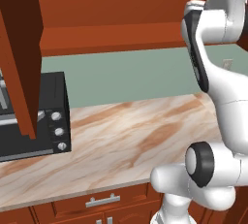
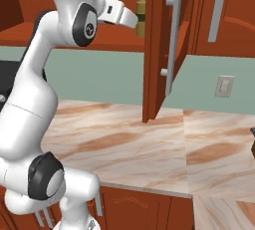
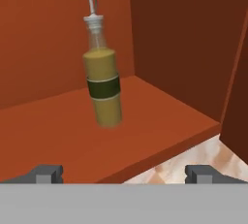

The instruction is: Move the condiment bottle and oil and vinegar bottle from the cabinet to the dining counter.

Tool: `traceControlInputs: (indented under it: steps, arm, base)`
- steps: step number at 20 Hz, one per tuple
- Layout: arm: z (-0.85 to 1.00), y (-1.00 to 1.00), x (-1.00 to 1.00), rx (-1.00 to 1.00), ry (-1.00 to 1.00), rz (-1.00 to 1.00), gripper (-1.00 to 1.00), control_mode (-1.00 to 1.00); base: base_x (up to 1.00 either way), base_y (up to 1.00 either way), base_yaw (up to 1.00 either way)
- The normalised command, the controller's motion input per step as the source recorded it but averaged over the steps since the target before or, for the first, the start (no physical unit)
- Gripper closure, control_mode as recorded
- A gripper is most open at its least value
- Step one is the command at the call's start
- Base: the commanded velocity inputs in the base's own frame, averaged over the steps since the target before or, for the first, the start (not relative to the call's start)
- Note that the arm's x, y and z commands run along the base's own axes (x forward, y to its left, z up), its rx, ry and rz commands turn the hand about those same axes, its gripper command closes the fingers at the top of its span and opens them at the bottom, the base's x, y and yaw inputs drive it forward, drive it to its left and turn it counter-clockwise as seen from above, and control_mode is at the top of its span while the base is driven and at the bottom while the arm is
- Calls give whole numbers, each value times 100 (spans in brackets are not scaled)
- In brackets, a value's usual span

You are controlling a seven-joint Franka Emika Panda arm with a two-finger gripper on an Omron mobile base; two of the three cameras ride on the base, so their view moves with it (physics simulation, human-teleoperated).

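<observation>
Hand view: the tall, slim olive-yellow oil and vinegar bottle (image 3: 102, 80), with a dark band and a thin pale pour spout, stands upright on the shelf of the open reddish-brown wood wall cabinet (image 3: 58, 136), back from the shelf's front edge and nearer its right wall. The two-finger gripper (image 3: 125, 173) faces the bottle with its dark tips set wide apart, holding nothing. Below the shelf lies a beige marble counter with brown veins (image 1: 121, 140).

We see a pale green wall (image 1: 135, 75) with a white outlet (image 2: 224, 86), a veined marble counter (image 1: 126, 140), and a black toaster oven (image 1: 36, 116) at the counter's left edge.
</observation>
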Motion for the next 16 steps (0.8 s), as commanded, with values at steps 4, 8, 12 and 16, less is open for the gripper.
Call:
traceControlInputs:
  steps: [4, 8, 12, 16]
  arm:
    - [1, -13, 39, 0, 8, 0, -100, -100]
    - [1, -4, 30, 0, 3, 0, -100, -100]
    - [0, -5, 32, 0, 0, 0, -100, -100]
    - [-1, -6, 31, 0, 0, 0, -100, -100]
  base:
    - [0, 0, 0]
    - [0, 0, 0]
    - [0, 0, 0]
    - [0, 0, 0]
